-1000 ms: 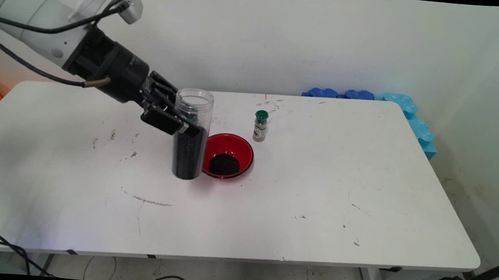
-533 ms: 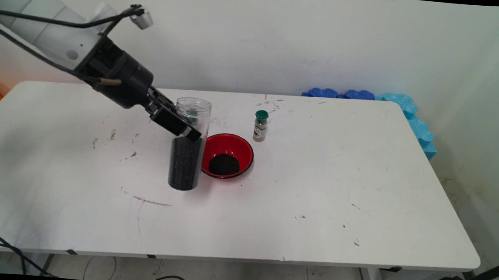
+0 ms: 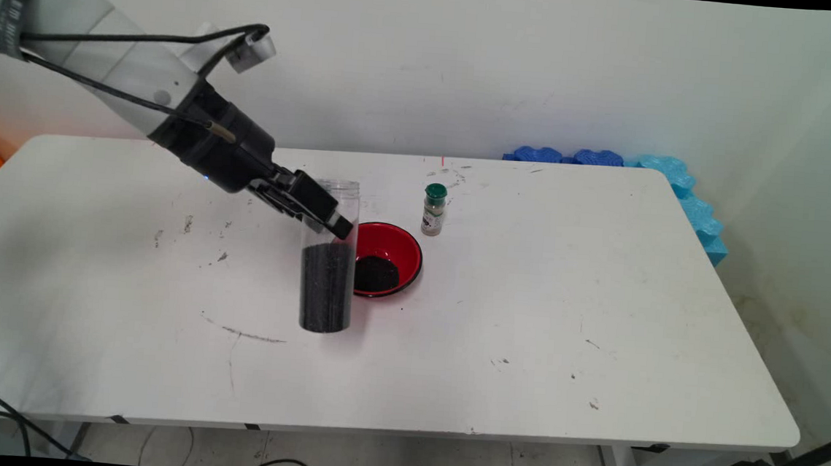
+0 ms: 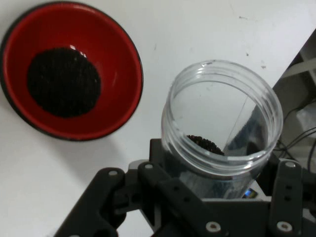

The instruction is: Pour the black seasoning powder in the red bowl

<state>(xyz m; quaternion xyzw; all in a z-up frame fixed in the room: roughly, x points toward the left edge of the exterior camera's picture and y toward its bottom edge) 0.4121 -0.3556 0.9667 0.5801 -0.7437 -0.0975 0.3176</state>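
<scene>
The black two-finger gripper is clenched around the upper part of a tall, clear plastic cylindrical jar, with no lid, partly filled with black granules. In the main view the jar is upright or very nearly so, near the middle of the white table; whether its base touches the tabletop cannot be determined. The black granules fill roughly the lower half of the jar, and the upper half is transparent and empty.

In the hand view the jar's open threaded mouth faces the camera, with the gripper linkage on both sides of it and dark granules visible inside.

A round red bowl with a black rim stands directly beside the jar, on its right in the main view. The bowl contains a small heap of the same black granules at its centre.

A small glass spice bottle with a green cap stands upright just behind the bowl, apart from it.

Blue wavy foam pieces lie at the far right corner of the table.
</scene>
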